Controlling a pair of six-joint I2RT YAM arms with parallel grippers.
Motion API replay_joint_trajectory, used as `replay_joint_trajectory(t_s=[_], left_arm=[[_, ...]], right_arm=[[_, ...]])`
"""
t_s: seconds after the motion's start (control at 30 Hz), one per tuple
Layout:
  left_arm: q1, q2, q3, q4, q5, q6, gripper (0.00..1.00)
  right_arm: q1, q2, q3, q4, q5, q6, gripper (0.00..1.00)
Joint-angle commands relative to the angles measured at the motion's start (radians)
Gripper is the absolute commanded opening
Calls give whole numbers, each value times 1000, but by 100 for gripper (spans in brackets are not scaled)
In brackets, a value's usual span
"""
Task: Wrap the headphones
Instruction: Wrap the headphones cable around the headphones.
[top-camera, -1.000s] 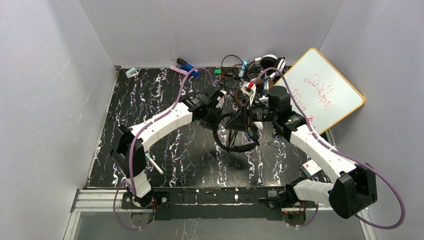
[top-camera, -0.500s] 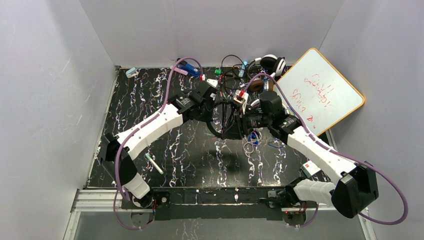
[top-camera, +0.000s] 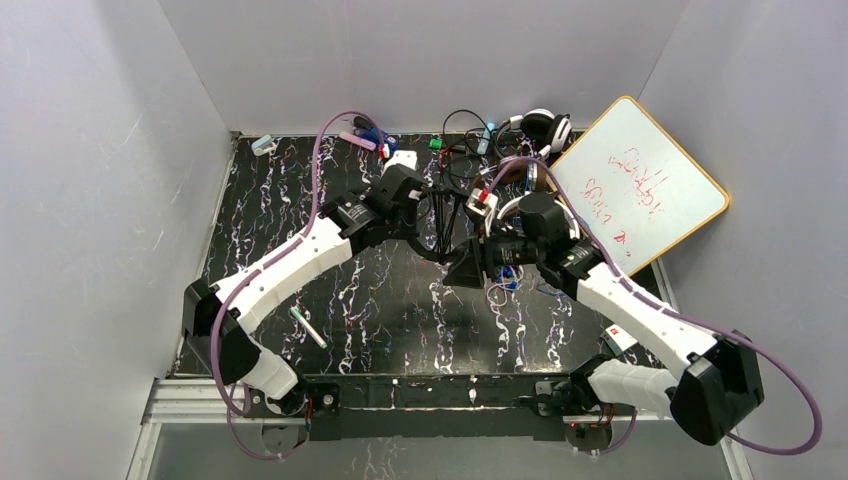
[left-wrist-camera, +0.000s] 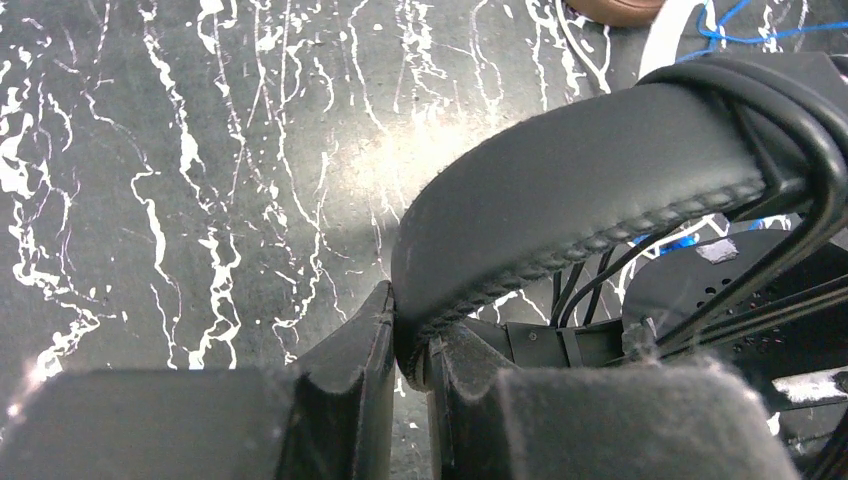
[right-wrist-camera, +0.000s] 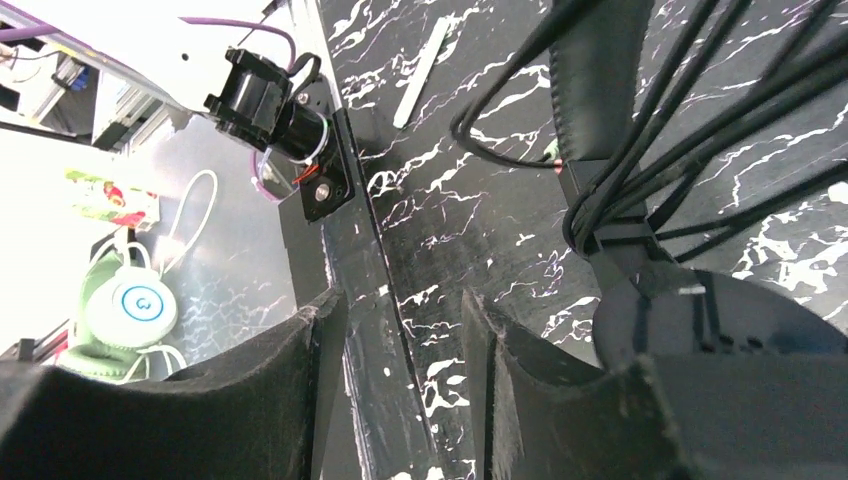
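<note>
Black headphones (left-wrist-camera: 590, 190), headband pinched in left gripper (left-wrist-camera: 410, 352); right gripper (right-wrist-camera: 400, 375), three o'clock, seemingly gapes empty; marbled table (top-camera: 380, 325) stretches toward six.

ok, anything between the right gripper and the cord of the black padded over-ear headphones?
Nothing visible. The right gripper stands open and empty, and the thin black cords of the black padded over-ear headphones hang just beside its fingers with no other object between. The left gripper is shut on the headphones.
</note>
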Motion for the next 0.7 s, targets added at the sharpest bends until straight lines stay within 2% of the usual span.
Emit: replay_joint_trajectory(t_s=[0.0,0.2,0.43,0.57,0.67], left_arm=[[6,-92,-47,67,-103,-87,0],[6,-134,-104,106,-151,-167,0],[7,-173,-152,155,-171,-221,0],[6,-179,-148,162,-159,-240,0],[6,-176,-132,157,-132,-246,0]], right_arm=[[3,-94,-38,125,67,85,55],[4,-167,-106,264,183,237,57],[66,-181,-117,335,426,382,63],[120,-174,-168,444,461,355,65],[179,-164,-200,514,496,259,61]])
